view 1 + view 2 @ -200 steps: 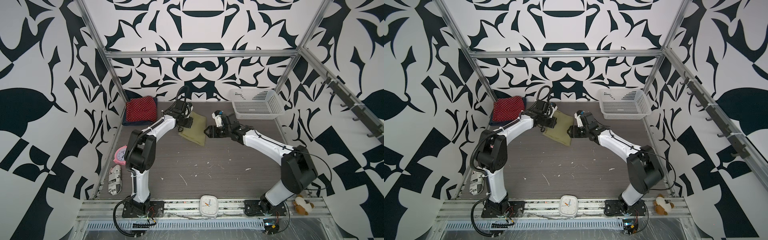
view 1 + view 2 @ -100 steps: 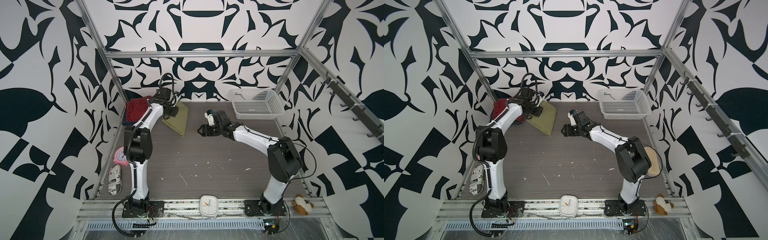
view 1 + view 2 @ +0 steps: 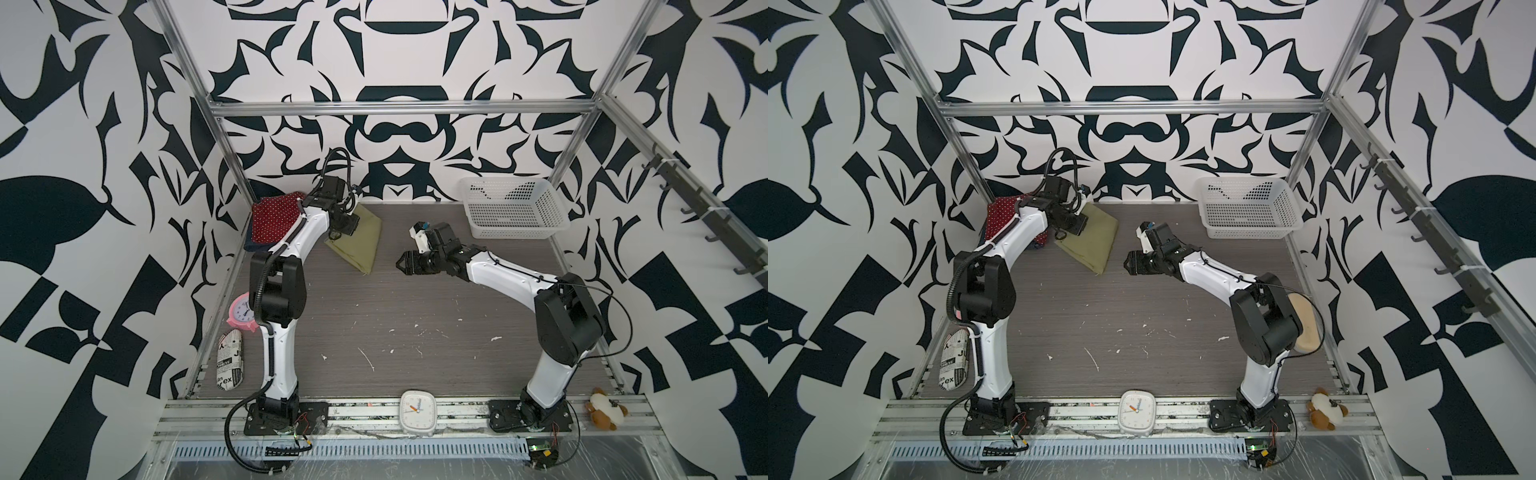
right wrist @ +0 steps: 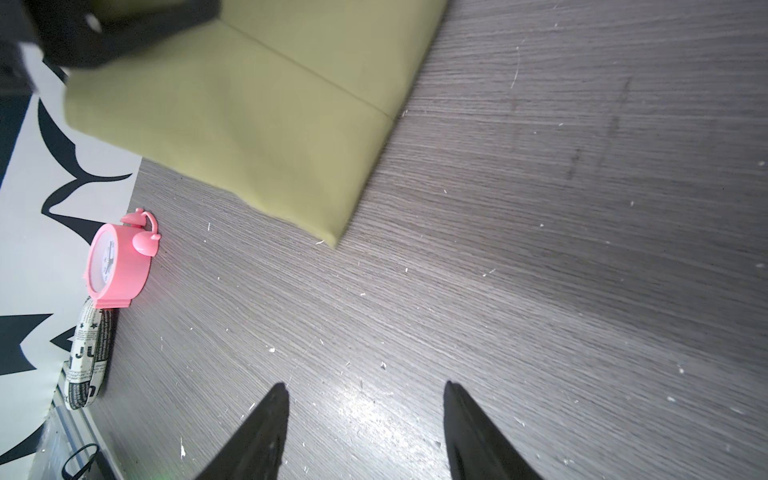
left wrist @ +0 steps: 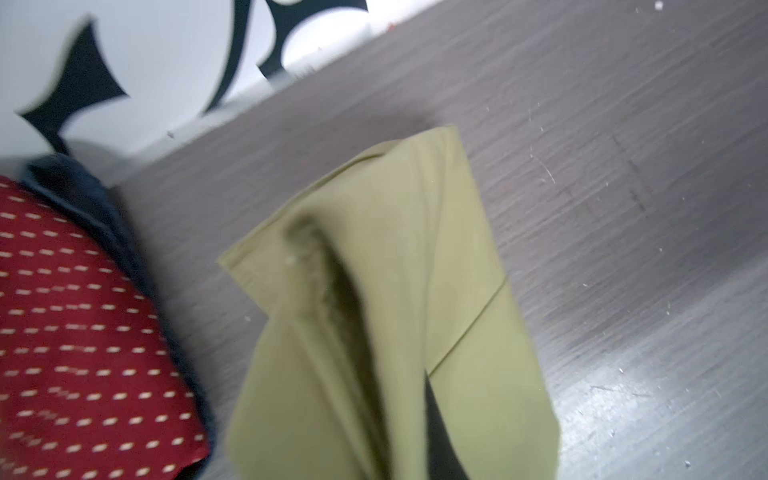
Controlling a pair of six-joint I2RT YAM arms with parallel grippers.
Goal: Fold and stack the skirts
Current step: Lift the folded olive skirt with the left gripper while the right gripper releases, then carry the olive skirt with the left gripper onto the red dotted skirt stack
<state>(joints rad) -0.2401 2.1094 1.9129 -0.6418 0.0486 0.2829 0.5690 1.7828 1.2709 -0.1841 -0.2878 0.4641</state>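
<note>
Here, in both top views, the left tool [image 3: 337, 233] is pinching tight on one edge of the folded olive-green skirt [image 3: 362, 243], towards the back left of the grey worktop [image 3: 415, 316]. The skirt is hanging tilted from that grip, with its gripped edge raised and its far corner pointing down towards the middle of the worktop. Whether that corner is touching the surface cannot be told. Just beside it, in the back left corner, the red polka-dot skirt [image 3: 276, 216] is lying folded on top of the dark blue denim skirt [image 3: 254, 245], whose edge is showing beneath it. The left wrist view is showing bare worktop between this pile and the olive cloth. The right tool [image 3: 402, 263] is hovering over bare worktop near the skirt's low corner, apart from it. Its jaws are standing moderately wide and holding nothing, as the right wrist view is showing. A white perforated basket [image 3: 515, 220] is sitting in the back right corner, well apart from the skirts. A pink alarm clock [image 3: 241, 311] is standing at the worktop's left edge.
</note>
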